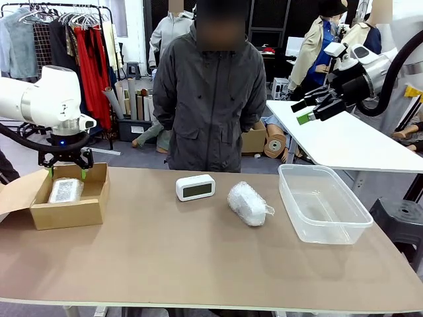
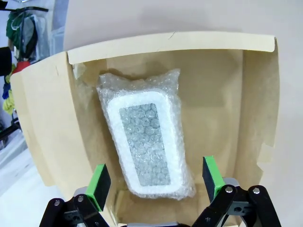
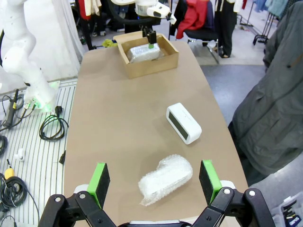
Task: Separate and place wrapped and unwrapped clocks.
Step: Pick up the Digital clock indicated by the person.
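One bubble-wrapped clock (image 2: 147, 137) lies flat inside the brown cardboard box (image 2: 47, 132) at the robot's left end of the table (image 1: 165, 264), its pale case and dark screen showing through the wrap. The left gripper (image 2: 156, 179) hangs just above it, green pads spread wide on either side and touching neither clock nor box walls. That clock looks sorted, going by how it lies.

The second wrapped clock (image 1: 248, 203) rests on the open table near the middle, just beside the clear plastic tub (image 1: 324, 231) but outside it. The bare white digital clock (image 1: 195, 187) stands next to it on the side nearer the box, screen facing the robot, the two close but apart. The tub holds nothing.

The right gripper (image 1: 301, 111) is raised well above the table at the robot's right, fingers apart and empty. Its wrist view looks down on the wrapped lump (image 3: 165, 179) and, beyond it, the bare clock (image 3: 183, 123). The person (image 1: 208, 99) stands at the far edge, hands off the table.

So roughly a third is done — one of three items placed. By my reading, the wrapped lump belongs in the box with its twin and the bare clock in the tub.
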Tool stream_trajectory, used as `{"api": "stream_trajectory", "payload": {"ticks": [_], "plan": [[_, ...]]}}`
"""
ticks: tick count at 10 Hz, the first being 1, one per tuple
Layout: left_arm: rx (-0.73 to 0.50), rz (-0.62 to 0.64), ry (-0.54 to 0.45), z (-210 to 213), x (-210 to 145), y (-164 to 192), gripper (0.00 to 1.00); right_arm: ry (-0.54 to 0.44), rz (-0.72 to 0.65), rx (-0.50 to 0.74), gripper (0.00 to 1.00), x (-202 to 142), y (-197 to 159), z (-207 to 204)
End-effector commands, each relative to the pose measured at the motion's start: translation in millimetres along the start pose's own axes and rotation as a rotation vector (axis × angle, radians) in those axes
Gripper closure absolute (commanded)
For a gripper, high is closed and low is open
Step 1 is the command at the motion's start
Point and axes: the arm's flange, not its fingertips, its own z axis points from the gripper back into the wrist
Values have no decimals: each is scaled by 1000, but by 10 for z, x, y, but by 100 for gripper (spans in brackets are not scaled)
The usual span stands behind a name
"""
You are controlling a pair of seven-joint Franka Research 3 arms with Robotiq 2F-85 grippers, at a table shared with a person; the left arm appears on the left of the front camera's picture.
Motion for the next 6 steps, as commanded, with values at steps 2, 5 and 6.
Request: {"api": "stream_trajectory", "payload": {"ticks": [2,5,6], "plan": [[5,-2,-12,3,10,9,0,-2,2,2,0,7,5,9],[-86,-170,32,305,-195,-108,0,-2,2,2,0,7,5,9],[-152,-293,45,506,-264,-76,0,-2,2,2,0,7,5,9]]}}
